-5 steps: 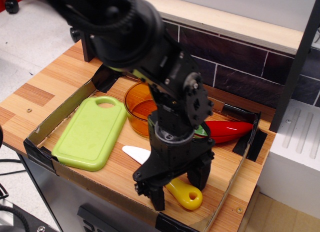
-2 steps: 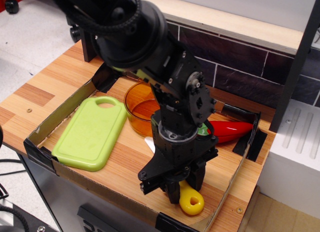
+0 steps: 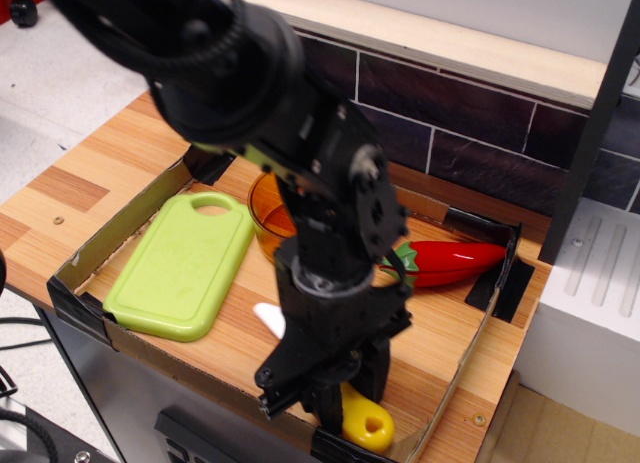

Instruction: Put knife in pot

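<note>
The knife lies across the front of the tray. Its yellow handle (image 3: 366, 426) pokes out below my gripper and its white blade tip (image 3: 268, 317) shows to the left. My gripper (image 3: 326, 401) points down over the knife's middle, and its fingers look shut on it. I cannot tell if the knife is off the tray floor. The orange transparent pot (image 3: 268, 211) stands behind the arm, which mostly hides it. The pot looks empty in the part that shows.
A light-green cutting board (image 3: 184, 262) lies flat left of the pot. A red chili pepper toy (image 3: 452, 260) lies at the right. Low cardboard tray walls (image 3: 112, 233) surround everything. A tiled wall (image 3: 470, 133) is behind and a white box (image 3: 590, 313) stands at the right.
My fingers, which straddled the knife a second ago, have closed on it. The gripper and knife have shifted left and toward the front edge, and the blade tip shows again at the left.
</note>
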Controlling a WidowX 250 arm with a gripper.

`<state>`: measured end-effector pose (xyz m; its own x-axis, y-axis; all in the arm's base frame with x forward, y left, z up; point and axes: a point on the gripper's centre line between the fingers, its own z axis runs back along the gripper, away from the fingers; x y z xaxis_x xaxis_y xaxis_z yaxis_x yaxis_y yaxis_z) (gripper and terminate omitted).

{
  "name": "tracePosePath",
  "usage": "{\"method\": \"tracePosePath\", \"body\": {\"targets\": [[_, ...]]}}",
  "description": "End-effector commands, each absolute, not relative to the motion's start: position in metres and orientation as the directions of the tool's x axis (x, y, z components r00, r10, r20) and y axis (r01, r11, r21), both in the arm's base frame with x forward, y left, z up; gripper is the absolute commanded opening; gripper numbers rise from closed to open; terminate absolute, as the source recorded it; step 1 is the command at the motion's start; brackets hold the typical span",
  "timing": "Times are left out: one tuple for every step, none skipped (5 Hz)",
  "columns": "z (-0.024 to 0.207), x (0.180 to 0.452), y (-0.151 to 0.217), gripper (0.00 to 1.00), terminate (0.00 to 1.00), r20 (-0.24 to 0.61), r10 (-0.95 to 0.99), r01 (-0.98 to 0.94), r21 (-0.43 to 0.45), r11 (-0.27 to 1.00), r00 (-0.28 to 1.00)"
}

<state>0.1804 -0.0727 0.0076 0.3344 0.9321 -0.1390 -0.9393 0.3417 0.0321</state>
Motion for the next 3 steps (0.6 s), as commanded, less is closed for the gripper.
{"method": "tracePosePath", "body": {"targets": [[0.037,0.206,-0.077,0.0,0.0,-0.152,0.981,-0.993,0.006,0.121,0.119],[0.056,0.211,-0.082,0.0,0.0,-0.152,0.976,-0.988,-0.005,0.156,0.154],[0.085,0.221,-0.082,0.0,0.0,-0.166,0.972,-0.985,-0.069,0.155,0.165]]}}
